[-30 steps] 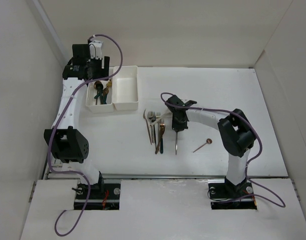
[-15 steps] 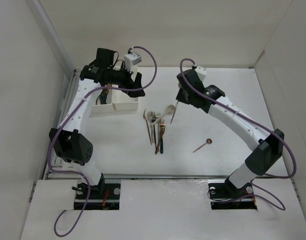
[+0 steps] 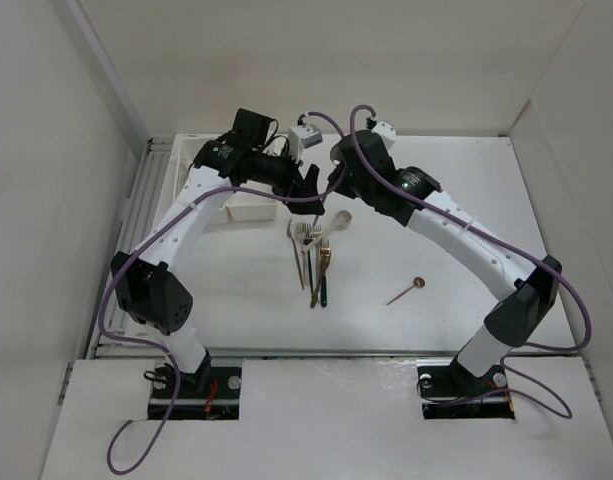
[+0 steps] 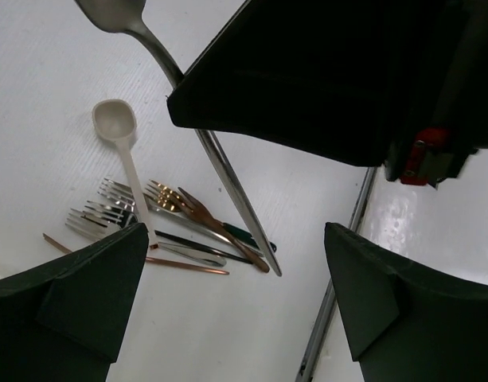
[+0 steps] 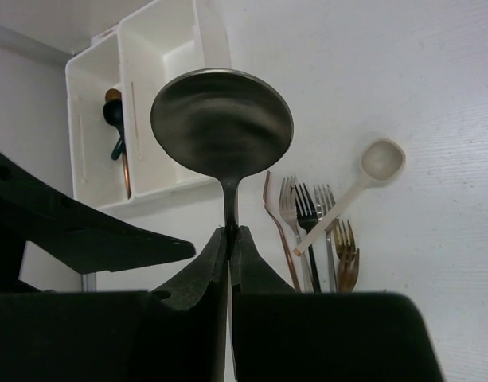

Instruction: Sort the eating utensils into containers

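2 robot arms reach close together over the far half of the white worktop [image 3: 456, 170]. The right gripper [image 5: 228, 232] pinches a large silver spoon [image 5: 221, 123] by its handle, fingers pressed tight on it and the bowl pointing away from them, in the air near the white bins [image 5: 172, 87] at the far-left corner. The left gripper [image 4: 236, 239] hangs just beside it, fingers spread wide. Dark and copper utensils [image 5: 116, 135] lie in the compartment nearer the left edge. Mid-worktop, a cluster of forks [image 5: 306, 215] lies with a white plastic spoon [image 5: 382, 159] resting its handle across the tines. 1 small copper spoon [image 3: 407, 290] lies well apart, toward the right edge.
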You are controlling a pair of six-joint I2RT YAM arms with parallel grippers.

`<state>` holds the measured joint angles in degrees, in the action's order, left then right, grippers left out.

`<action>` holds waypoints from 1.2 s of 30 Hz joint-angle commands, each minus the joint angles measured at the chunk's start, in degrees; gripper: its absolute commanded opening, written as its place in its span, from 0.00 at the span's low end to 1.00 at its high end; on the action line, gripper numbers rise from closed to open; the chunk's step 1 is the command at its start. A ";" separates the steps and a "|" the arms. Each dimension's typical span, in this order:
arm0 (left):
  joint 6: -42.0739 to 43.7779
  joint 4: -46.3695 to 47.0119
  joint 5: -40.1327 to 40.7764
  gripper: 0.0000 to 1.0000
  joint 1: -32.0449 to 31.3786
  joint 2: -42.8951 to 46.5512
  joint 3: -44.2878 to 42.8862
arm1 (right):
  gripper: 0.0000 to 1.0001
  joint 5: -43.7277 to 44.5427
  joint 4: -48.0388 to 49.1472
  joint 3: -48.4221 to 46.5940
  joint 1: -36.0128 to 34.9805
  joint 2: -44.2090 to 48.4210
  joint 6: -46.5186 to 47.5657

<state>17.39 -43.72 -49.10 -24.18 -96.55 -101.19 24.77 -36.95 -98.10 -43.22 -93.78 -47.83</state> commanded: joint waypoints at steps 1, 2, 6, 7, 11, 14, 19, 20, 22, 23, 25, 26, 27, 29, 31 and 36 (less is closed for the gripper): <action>-2.96 3.82 3.74 0.91 -1.91 1.64 1.86 | 0.00 -1.31 5.38 -0.43 -0.64 0.88 -3.31; -3.50 4.87 4.79 0.90 -1.92 1.63 2.65 | 0.00 -1.31 6.18 0.28 -0.64 1.66 -3.84; -4.73 6.10 8.14 0.84 -3.15 1.10 3.19 | 0.00 -3.23 8.03 2.13 -1.16 2.99 -6.13; -5.34 6.11 8.14 0.81 -3.15 0.58 3.19 | 0.00 -4.46 8.03 2.13 -1.16 2.99 -6.13; -5.87 6.63 10.16 0.43 -3.15 0.58 1.96 | 0.00 -5.97 8.56 3.26 -1.16 2.46 -6.75; -6.40 6.63 13.76 0.00 -3.15 0.58 1.96 | 0.00 -7.02 10.40 4.32 -1.16 2.46 -7.36; -6.40 6.63 15.43 0.00 -1.57 0.58 2.49 | 0.00 -7.55 11.72 4.33 -1.16 1.76 -6.83; -6.40 6.63 17.27 0.00 -0.09 -0.12 2.49 | 0.06 -7.55 11.72 4.33 -1.16 1.76 -6.14; -6.40 6.11 20.34 0.00 1.41 -0.91 1.70 | 0.24 -7.55 11.12 3.71 -1.16 1.23 -5.61; -6.40 6.11 22.28 0.00 2.29 -2.22 1.69 | 0.36 -7.55 10.15 3.19 -1.16 1.23 -5.60; -6.40 5.58 28.86 0.00 5.89 -3.81 -0.66 | 0.69 -6.93 9.27 3.18 -1.16 1.23 -5.60; -6.40 5.58 30.97 0.00 7.38 -4.60 -1.29 | 0.75 -6.93 8.57 3.88 -1.16 1.84 -5.60; -7.01 5.58 34.82 0.00 10.70 -6.35 -2.08 | 0.83 -6.24 8.56 4.41 -0.64 1.84 -5.60; -7.54 6.72 39.06 0.00 13.97 -7.94 -4.27 | 0.85 -5.53 8.03 6.68 -0.64 3.16 -5.60; -7.54 9.52 45.63 0.00 17.75 -9.88 -4.81 | 0.86 -4.92 7.42 8.27 -0.64 3.95 -5.08; -7.54 15.77 52.88 0.00 22.25 -12.86 -6.64 | 0.88 -3.25 4.70 12.22 -0.64 5.00 -5.08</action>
<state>10.35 -33.76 -3.57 -2.37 -110.48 -103.07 19.29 -31.05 -87.44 -43.90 -91.20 -53.49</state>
